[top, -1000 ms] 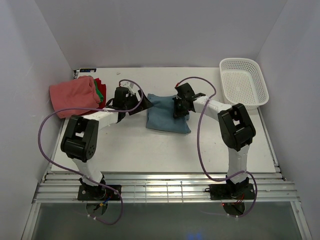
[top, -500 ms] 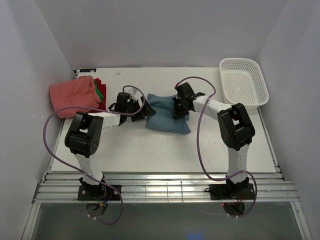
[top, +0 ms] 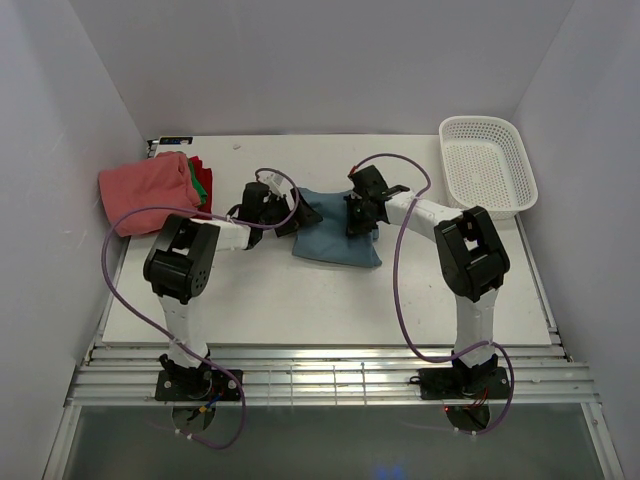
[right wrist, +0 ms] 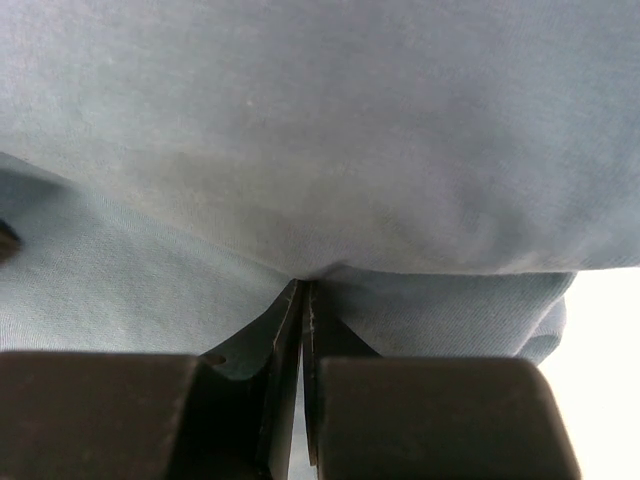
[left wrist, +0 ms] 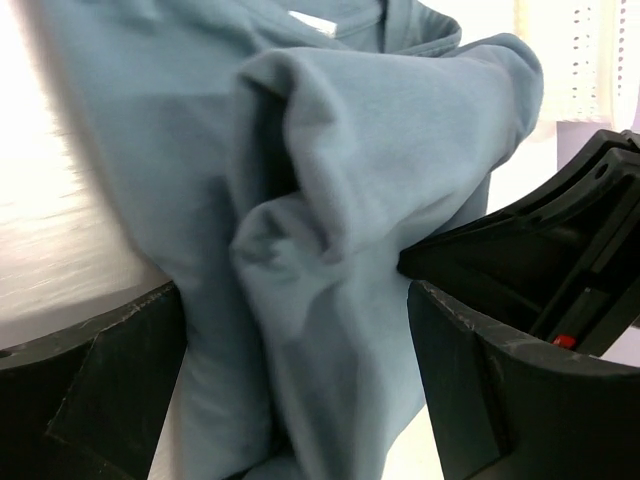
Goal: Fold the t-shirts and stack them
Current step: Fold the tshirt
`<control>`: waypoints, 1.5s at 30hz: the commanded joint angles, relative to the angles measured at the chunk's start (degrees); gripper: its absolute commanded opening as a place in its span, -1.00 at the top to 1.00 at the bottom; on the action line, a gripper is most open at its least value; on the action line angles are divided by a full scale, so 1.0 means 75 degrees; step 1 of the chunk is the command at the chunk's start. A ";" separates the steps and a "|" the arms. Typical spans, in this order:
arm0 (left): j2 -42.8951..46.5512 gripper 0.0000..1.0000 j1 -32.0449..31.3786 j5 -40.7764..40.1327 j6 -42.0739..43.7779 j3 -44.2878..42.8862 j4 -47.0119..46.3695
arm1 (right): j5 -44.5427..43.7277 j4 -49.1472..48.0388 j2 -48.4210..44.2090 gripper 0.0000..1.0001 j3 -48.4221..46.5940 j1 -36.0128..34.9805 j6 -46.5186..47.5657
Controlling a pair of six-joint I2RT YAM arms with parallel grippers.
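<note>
Top camera: the soft, dusty teal-blue folded t-shirt (top: 335,242) lay mid white surface (top: 300,300), well apart from the folded pink, green and red tees (top: 155,190) at far left. Left wrist cam: the left jaws gaped wide with bunched blue cloth between them. Right wrist cam: the right jaws were pinched tight on a fold of it.

Only thin edges of the green shirt (top: 203,182) and the red shirt (top: 196,162) show under the salmon-pink shirt (top: 150,190). From above, the tips of the left claw (top: 297,216) are too small to make out. The teal-blue shirt (right wrist: 320,120) runs off the top and sides of the right wrist view and hides the tips of the right claw (right wrist: 303,290). The left wrist view blurs the desk (left wrist: 50,225).
</note>
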State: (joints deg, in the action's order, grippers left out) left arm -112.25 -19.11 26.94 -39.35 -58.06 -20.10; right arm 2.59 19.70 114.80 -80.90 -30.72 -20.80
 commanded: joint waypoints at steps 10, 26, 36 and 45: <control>-0.0936 -0.96 -0.1435 -0.0556 -0.0670 -0.0684 0.0043 | 0.0147 0.0162 -0.0225 0.85 0.0298 -0.0216 -0.0016; 0.0175 1.00 -0.1460 -0.1409 0.0159 -0.0566 0.1059 | -0.0239 0.0429 -0.1103 0.58 0.0721 -0.0299 -0.0169; 0.1958 1.00 -0.0043 -0.2654 0.2644 -0.2453 0.5655 | -0.0990 0.0970 -0.3411 0.43 0.1095 -0.0299 -0.0028; 0.2415 1.00 0.1176 -0.2853 0.3618 -0.3566 0.6909 | -0.0709 0.0725 -0.4361 0.42 0.2184 -0.0299 -0.0227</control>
State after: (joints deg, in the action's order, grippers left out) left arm -97.60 -11.57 5.72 -16.29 -80.38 26.85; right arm -3.25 25.52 83.79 -67.00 -33.01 -21.91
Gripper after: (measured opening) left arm 0.163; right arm 0.287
